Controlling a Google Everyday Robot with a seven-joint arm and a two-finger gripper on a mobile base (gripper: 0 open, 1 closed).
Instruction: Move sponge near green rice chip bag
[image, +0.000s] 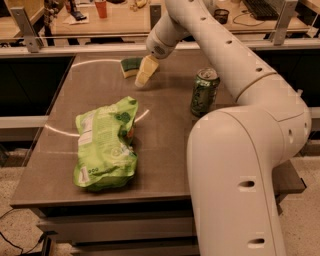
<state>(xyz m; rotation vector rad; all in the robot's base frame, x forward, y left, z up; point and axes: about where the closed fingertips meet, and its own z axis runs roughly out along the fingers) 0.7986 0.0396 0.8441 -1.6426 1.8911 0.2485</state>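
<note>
Nearest the camera, at the right, stands the robot's pale body (235, 185), in front of the right front part of the counter (160, 160). On the counter's front left lies the chip bag (105, 145), bright green and crinkled, flat, its long side running front to back. Farther back and to the right a green can (205, 92) stands upright, well apart from the bag. From the body the arm (225, 45) reaches over the can toward the back of the counter. There the gripper (140, 82) points down, tips at the surface. Its fingers (145, 72) show as one pale wedge with no gap, one behind the other, but they are open and holding nothing. The sponge (130, 65) lies just behind and left of them, its right end touching the gripper, well apart from the bag. Beyond the counter a wooden bench carries a red cup (101, 7).
</note>
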